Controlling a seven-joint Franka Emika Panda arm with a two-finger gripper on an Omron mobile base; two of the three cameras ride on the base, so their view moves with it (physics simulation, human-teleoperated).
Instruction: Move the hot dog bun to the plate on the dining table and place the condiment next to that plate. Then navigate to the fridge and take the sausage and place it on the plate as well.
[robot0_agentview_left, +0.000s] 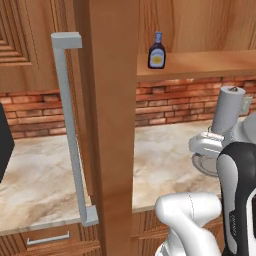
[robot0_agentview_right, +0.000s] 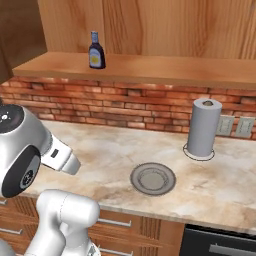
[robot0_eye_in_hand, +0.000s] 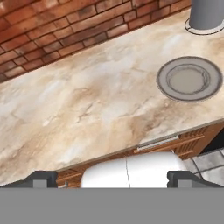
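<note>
Your gripper (robot0_eye_in_hand: 112, 178) hangs with its fingertips (robot0_eye_in_hand: 41, 178) spread wide, holding nothing, above the marble counter (robot0_eye_in_hand: 87, 105). The condiment (robot0_agentview_right: 96, 50) stands upright on the wooden shelf (robot0_agentview_right: 165, 67) over the brick wall, well apart from the counter's grey plate (robot0_agentview_right: 153, 178). A paper towel roll (robot0_agentview_right: 203, 128) stands just behind that plate.

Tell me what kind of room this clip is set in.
A kitchen, rendered: a marble counter over wooden drawers, a red brick backsplash, a paper towel roll, a grey plate, and a condiment bottle on a wooden shelf.
</note>
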